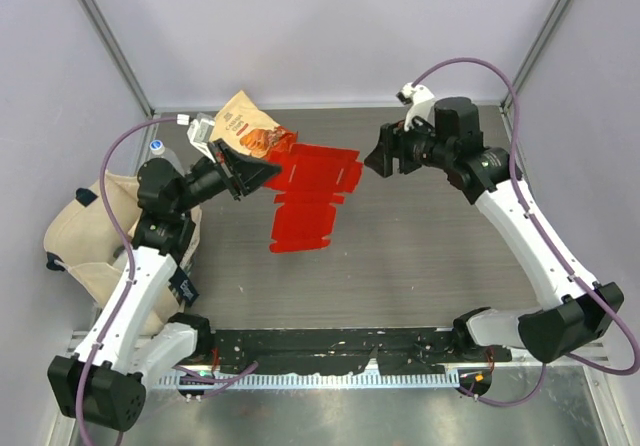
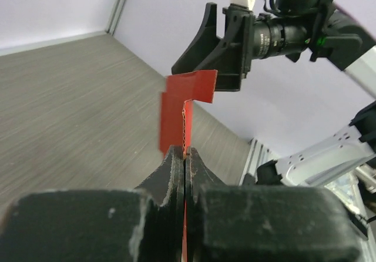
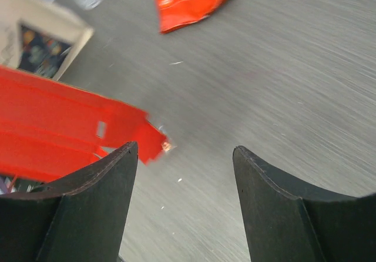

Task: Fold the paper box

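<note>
The paper box [image 1: 310,196] is an unfolded bright red cardboard sheet with flaps, held up above the table. My left gripper [image 1: 272,169] is shut on its left edge. In the left wrist view the paper box [image 2: 188,91] stands edge-on, rising out of the closed left gripper [image 2: 185,152]. My right gripper [image 1: 372,161] hovers just beyond the sheet's right end, open with nothing between its fingers. In the right wrist view the paper box [image 3: 59,127] reaches in from the left, its tip beside the left finger of the right gripper [image 3: 185,150].
An orange-and-cream snack bag [image 1: 245,124] lies at the back left behind the left gripper. A beige cloth bag [image 1: 85,236] and a clear bottle [image 1: 165,151] sit at the left edge. A black strip [image 1: 330,351] runs along the near table edge.
</note>
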`<state>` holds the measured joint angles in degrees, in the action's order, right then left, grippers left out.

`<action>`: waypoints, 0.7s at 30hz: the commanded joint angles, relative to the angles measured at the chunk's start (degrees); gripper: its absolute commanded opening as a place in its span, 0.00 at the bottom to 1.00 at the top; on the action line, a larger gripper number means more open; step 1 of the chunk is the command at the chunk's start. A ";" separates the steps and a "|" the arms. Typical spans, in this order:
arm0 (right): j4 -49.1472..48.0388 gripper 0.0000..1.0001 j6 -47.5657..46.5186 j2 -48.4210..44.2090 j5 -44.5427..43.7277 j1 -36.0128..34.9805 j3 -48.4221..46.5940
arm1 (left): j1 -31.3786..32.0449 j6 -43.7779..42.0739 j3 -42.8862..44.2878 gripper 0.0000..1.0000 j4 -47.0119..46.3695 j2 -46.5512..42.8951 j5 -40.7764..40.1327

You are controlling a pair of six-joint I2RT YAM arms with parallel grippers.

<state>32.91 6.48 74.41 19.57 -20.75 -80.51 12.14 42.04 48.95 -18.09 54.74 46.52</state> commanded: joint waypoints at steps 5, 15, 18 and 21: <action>-6.35 0.72 -12.09 -3.39 25.76 -3.59 0.17 | 0.34 -11.02 4.93 0.00 14.40 3.26 10.68; -1.79 0.69 -18.34 -0.67 39.84 -7.63 -1.23 | 2.18 -8.74 5.37 0.00 11.25 4.67 16.14; -1.35 0.67 -20.36 -0.76 38.19 -7.81 0.35 | 3.32 -7.33 5.19 0.00 9.83 5.02 17.63; -2.06 0.67 -19.84 0.20 37.38 -7.81 0.53 | 4.20 -7.33 5.37 0.00 9.65 5.29 18.86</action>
<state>31.81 -11.40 73.65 55.35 -28.42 -80.23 15.27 33.65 51.75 -4.91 59.90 61.60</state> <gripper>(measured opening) 0.672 0.017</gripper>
